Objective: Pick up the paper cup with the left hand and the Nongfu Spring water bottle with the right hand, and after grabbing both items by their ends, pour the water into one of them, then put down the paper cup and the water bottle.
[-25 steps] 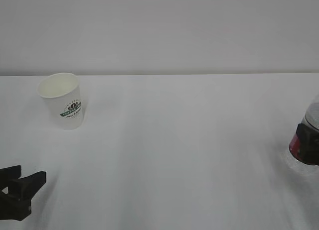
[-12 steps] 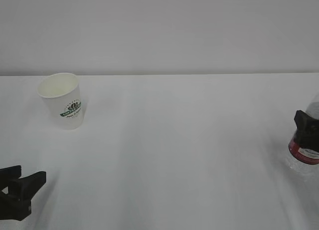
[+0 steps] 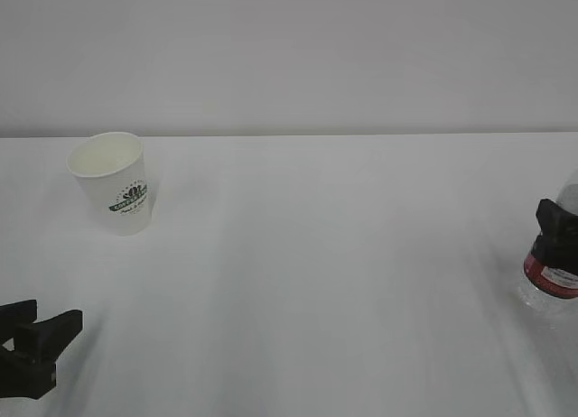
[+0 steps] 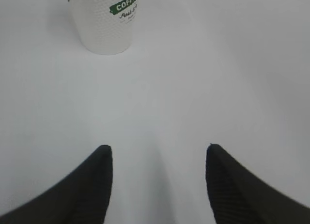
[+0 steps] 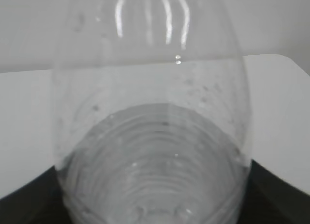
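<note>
Left gripper (image 4: pixel 157 185) — matte black, tapering fingers (image 4: pixel 87 185) with finely textured pads; right gripper (image 3: pixel 558 226) black too.

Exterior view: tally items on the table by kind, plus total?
paper cup: 1
water bottle: 1
Total: 2

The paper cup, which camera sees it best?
The exterior view: the whole paper cup shows there, standing upright on the table with its open rim and green logo. The left wrist view catches only its lower part, cut off at the top edge. The right wrist view shows no cup, just the bottle.
</note>
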Controlling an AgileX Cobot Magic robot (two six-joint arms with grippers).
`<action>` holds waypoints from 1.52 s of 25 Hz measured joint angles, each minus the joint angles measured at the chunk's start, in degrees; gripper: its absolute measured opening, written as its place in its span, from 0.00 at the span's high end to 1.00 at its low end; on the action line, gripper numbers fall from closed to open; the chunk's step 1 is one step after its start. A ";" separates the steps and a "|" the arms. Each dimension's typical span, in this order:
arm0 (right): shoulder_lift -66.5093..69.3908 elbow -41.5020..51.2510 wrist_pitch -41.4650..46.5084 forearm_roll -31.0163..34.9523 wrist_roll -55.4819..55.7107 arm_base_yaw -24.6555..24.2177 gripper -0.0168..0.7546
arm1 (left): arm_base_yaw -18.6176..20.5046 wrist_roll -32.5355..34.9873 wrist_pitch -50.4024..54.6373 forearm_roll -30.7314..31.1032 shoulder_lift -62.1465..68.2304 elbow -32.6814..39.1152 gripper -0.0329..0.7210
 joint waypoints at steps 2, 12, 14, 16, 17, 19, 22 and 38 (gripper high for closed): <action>0.00 0.00 0.00 0.00 0.00 0.00 0.26 | 0.00 0.00 0.00 0.00 0.00 0.00 0.37; 0.00 0.00 0.00 -7.25 -0.19 0.00 0.30 | 0.00 0.00 0.00 -0.14 0.00 0.00 0.37; 0.00 0.00 0.00 -9.39 -0.19 0.00 0.30 | 0.00 0.00 0.00 -0.17 0.00 0.00 0.37; 0.00 0.00 0.00 -10.66 -0.19 0.00 0.30 | 0.00 0.00 0.00 -0.17 0.00 0.00 0.37; 0.00 0.00 0.00 -11.09 -0.19 0.00 0.30 | 0.00 0.00 0.00 -0.17 0.00 0.00 0.37; 0.00 0.00 0.00 -11.56 -0.19 0.00 0.30 | 0.00 0.00 0.00 -0.17 0.00 0.00 0.37; -1.16 0.00 1.47 -11.78 -0.19 0.00 0.30 | 0.00 0.00 0.00 -0.26 0.00 0.00 0.37; -18.17 0.55 13.20 -12.00 -2.63 0.00 0.30 | 0.00 0.67 0.00 -0.87 0.00 -0.23 0.37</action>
